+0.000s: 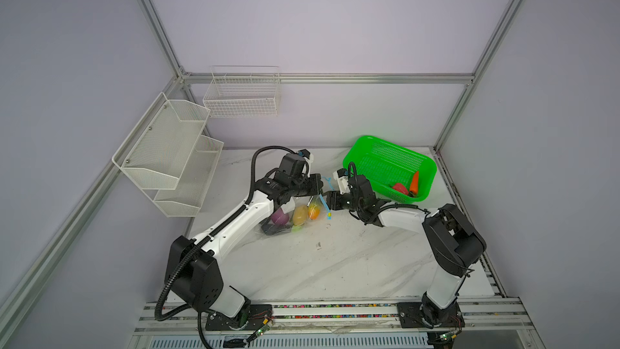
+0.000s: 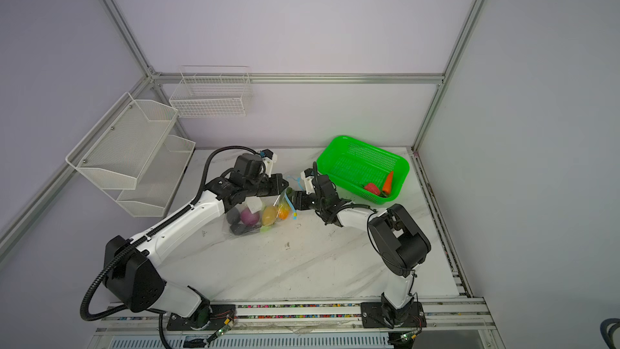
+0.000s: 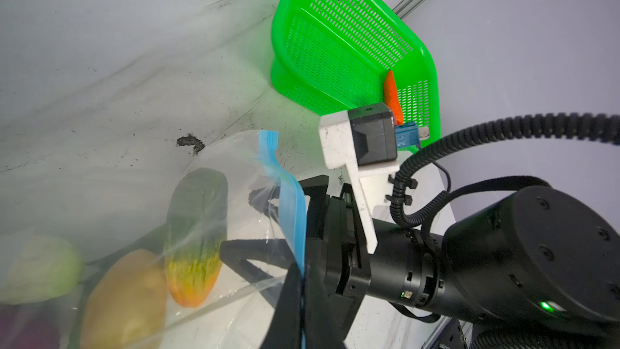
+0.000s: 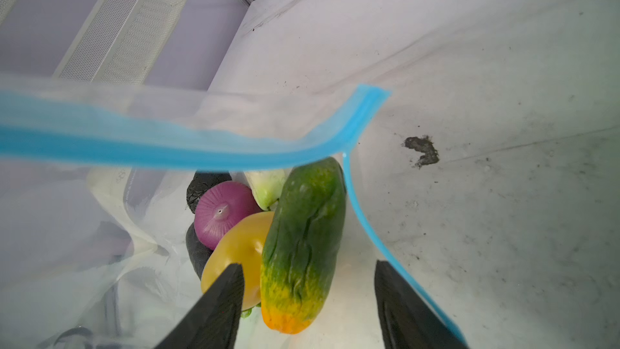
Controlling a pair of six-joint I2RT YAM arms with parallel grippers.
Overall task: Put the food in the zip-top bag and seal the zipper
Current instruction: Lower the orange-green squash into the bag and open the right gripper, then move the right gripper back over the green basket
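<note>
Left end effector [image 1: 320,192] clamped on blue zipper strip [image 4: 201,149] of clear crinkly zip-top bag [image 1: 298,221], mid-surface. Right end effector [image 4: 307,265] spread, empty, in bag mouth. Withdraw straight, clear of strip; orange toy carrot [image 1: 415,181] waits in green perforated basket [image 1: 385,162].

The zip-top bag [image 1: 285,211] lies on the counter [image 1: 335,263], left of centre, with several food pieces [image 1: 299,215] inside. Its zipper [image 1: 326,208] edge faces right, between the left gripper [image 3: 302,297] and the right gripper [image 4: 308,266]. Behind and to the right sits the basket [image 1: 369,139], holding a carrot [image 1: 415,182] and perhaps a pepper [image 1: 400,188].
</note>
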